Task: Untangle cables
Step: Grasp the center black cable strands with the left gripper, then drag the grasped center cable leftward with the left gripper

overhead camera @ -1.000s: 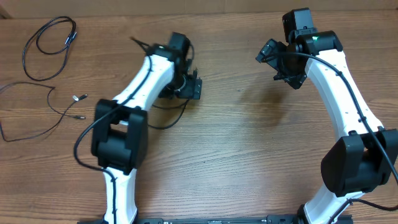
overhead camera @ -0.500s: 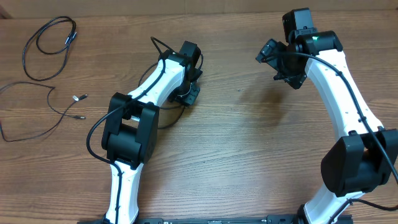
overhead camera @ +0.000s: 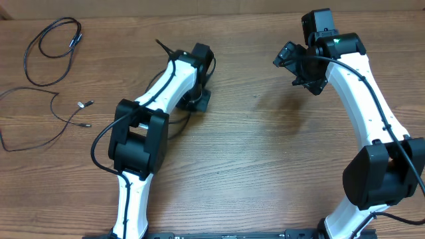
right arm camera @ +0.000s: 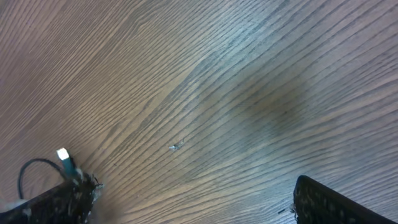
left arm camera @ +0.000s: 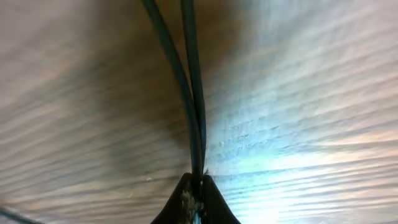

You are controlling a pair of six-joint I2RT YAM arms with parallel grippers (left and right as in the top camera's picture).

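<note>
My left gripper [overhead camera: 198,101] is shut on two dark cable strands [left arm camera: 194,62], which run straight up and away from its closed tips [left arm camera: 198,186] just above the wooden table. In the overhead view a black cable end [overhead camera: 161,46] sticks out beside the left arm. A black looped cable [overhead camera: 52,41] lies at the far left corner. Below that loop a thin cable [overhead camera: 40,129] with small metal plugs [overhead camera: 83,104] lies apart. My right gripper [overhead camera: 302,70] hovers open over bare wood, with nothing between its fingers [right arm camera: 336,202].
The wooden table [overhead camera: 265,153] stretches between the two arms. The right wrist view shows mostly wood grain, with a small speck [right arm camera: 175,147] and a cable end at the lower left. Both arm bases stand at the near edge.
My left gripper has closed from wide open onto the cable strands and moved slightly down. The cable end beside the left arm has swung. The right arm has not moved.
</note>
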